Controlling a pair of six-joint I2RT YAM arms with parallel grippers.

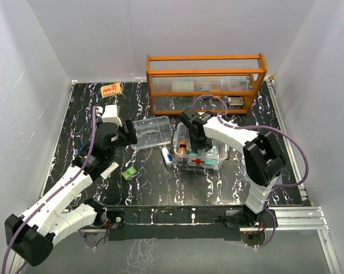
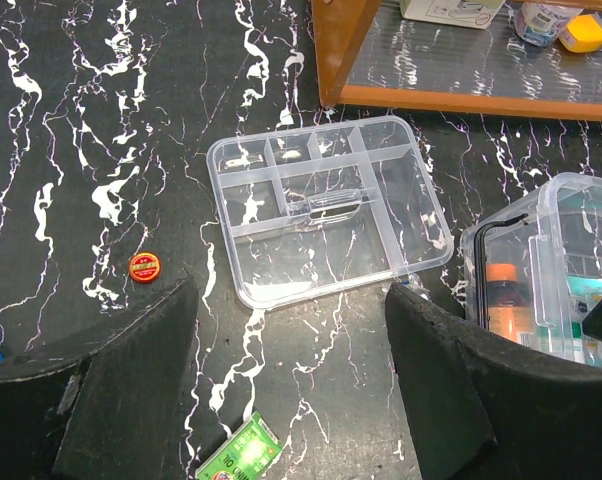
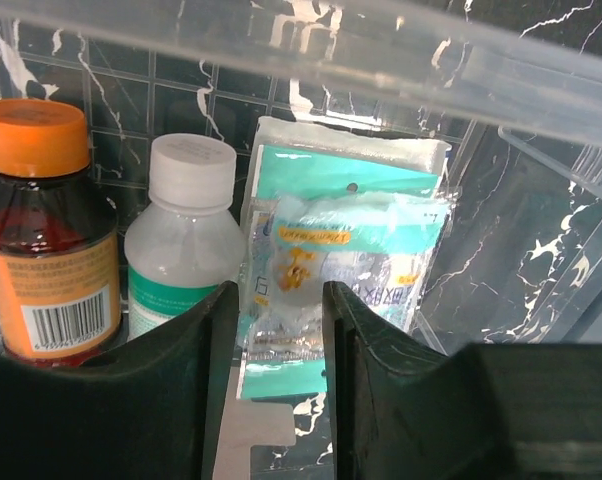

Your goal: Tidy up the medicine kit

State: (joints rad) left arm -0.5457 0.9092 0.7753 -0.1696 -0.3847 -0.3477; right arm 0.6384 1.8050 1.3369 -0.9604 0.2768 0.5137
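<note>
A: Where's the box (image 1: 199, 157)?
B: Mid surface (image 1: 160, 191), near the rack (image 1: 206, 74), top uncovered. Tray (image 1: 152, 131) lies flat just to its left.
A: R hand (image 3: 279, 320)?
B: Down inside the box, released. Fingers a bit apart, nothing pinched. Packets (image 3: 346, 250) show thru the gap. Orange-cap bottle (image 3: 33, 137) & white bottle (image 3: 189, 170) stand upright beside them.
A: L hand (image 2: 291, 330)?
B: Released too, fingers spread wide, nothing btwn them. It hangs over the surface near the tray. Green packet (image 2: 239, 455) below it, sm red cap (image 2: 145, 267) off to one side.
</note>
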